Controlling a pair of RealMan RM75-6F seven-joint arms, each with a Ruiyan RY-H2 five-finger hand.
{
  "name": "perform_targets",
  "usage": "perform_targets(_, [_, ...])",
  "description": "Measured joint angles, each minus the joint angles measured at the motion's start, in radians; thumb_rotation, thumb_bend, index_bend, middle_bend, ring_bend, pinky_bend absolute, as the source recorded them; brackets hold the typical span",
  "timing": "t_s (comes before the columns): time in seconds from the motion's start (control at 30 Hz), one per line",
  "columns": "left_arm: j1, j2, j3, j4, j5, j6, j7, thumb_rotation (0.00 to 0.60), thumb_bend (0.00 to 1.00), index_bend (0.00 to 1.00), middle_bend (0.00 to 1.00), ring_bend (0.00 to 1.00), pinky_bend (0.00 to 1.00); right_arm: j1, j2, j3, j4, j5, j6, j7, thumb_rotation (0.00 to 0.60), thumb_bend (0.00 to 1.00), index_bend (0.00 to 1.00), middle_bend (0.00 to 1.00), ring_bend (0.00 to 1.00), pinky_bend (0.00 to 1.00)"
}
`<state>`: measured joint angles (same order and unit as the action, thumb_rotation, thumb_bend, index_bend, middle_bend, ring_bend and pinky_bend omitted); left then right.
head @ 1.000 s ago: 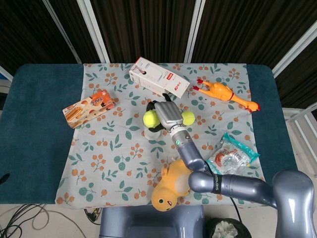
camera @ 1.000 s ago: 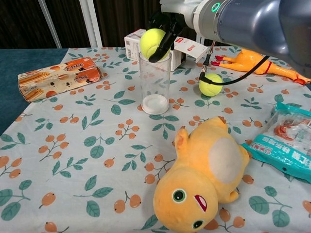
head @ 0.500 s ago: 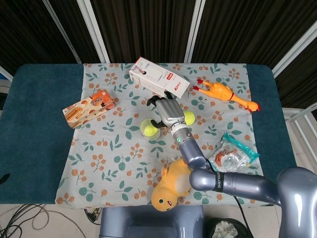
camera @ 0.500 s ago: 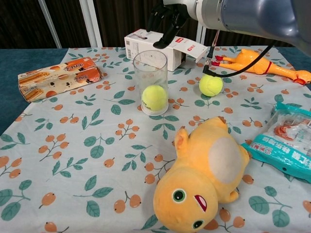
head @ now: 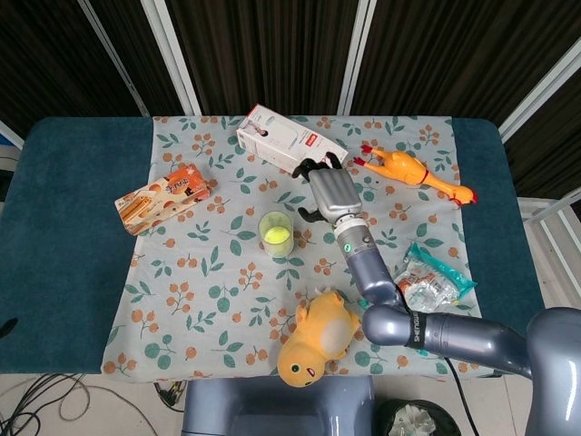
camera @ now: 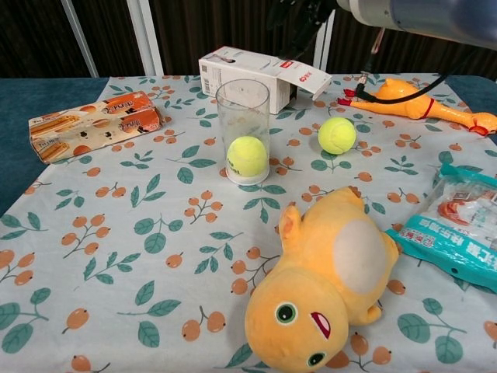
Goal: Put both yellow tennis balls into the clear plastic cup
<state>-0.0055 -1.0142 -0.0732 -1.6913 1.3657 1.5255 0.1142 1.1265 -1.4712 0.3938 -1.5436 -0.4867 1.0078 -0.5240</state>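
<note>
The clear plastic cup (camera: 243, 128) stands upright on the floral cloth, and one yellow tennis ball (camera: 247, 155) lies at its bottom. From above, the cup (head: 275, 234) shows the ball (head: 276, 239) inside. The second tennis ball (camera: 336, 134) lies on the cloth to the right of the cup; in the head view my right arm hides it. My right hand (head: 331, 191) hovers above and behind that ball, fingers spread, holding nothing. In the chest view its fingers (camera: 307, 12), wrist and forearm show at the top edge. My left hand is not seen.
A white carton (camera: 264, 71) lies behind the cup. A snack box (camera: 92, 123) sits at the left, a rubber chicken (camera: 419, 97) at the back right, a snack bag (camera: 458, 225) at the right, and a yellow plush toy (camera: 326, 287) in front.
My right hand let go of the tennis ball over the cup; the ball dropped in and settled at the bottom. The hand then rose and moved right, toward the second ball.
</note>
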Motion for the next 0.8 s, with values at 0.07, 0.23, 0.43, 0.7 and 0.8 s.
perform_targets(0.07, [0.000,0.000,0.000,-0.001,0.001,0.001,0.002,0.600,0.00,0.09,0.00,0.00,0.12,-0.018,0.006,-0.023,0.018,0.006,0.000,-0.001,0.600,0.30,0.29,0.17,0.20,0.00])
perform_targets(0.23, [0.001,-0.002,-0.001,-0.001,-0.002,0.004,0.007,0.600,0.00,0.08,0.00,0.00,0.12,-0.067,0.013,-0.075,0.070,0.018,-0.025,0.016,0.600,0.30,0.28,0.16,0.20,0.00])
perform_targets(0.43, [-0.001,-0.004,-0.002,0.000,-0.007,0.000,0.014,0.600,0.00,0.08,0.00,0.00,0.12,-0.124,-0.013,-0.124,0.176,0.003,-0.072,0.073,0.600,0.30,0.28,0.16,0.20,0.00])
perform_targets(0.7, [-0.002,-0.007,-0.004,0.001,-0.014,-0.004,0.020,0.600,0.00,0.09,0.00,0.00,0.12,-0.175,-0.078,-0.150,0.320,-0.047,-0.133,0.155,0.600,0.30,0.28,0.16,0.22,0.00])
perform_targets(0.8, [-0.005,-0.008,-0.003,0.001,-0.016,-0.009,0.026,0.600,0.00,0.09,0.00,0.00,0.12,-0.187,-0.106,-0.152,0.361,-0.073,-0.148,0.186,0.600,0.30,0.28,0.15,0.23,0.00])
